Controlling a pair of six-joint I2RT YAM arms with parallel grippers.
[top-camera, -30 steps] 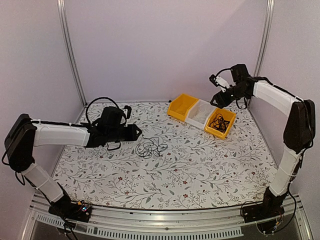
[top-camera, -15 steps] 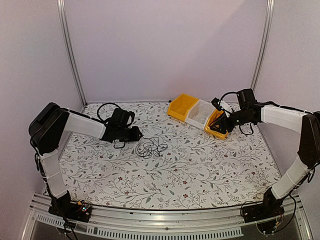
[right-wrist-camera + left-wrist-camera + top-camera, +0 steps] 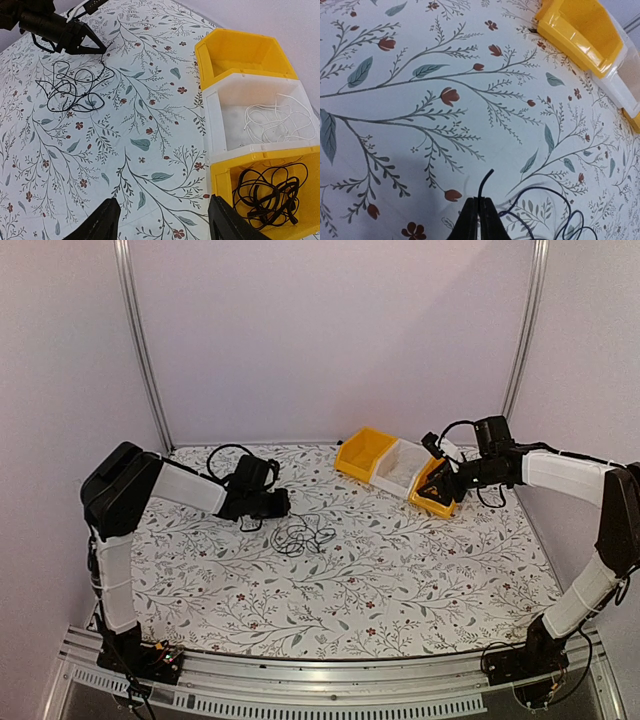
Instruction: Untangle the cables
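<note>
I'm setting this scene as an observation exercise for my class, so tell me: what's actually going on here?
The left gripper is shut on the free end of a black cable clump that lies loose on the table. The right gripper is open and holds nothing, hovering close to the near yellow bin, which contains another black tangle. The white bin holds a white cable, and the far yellow bin looks empty.
</note>
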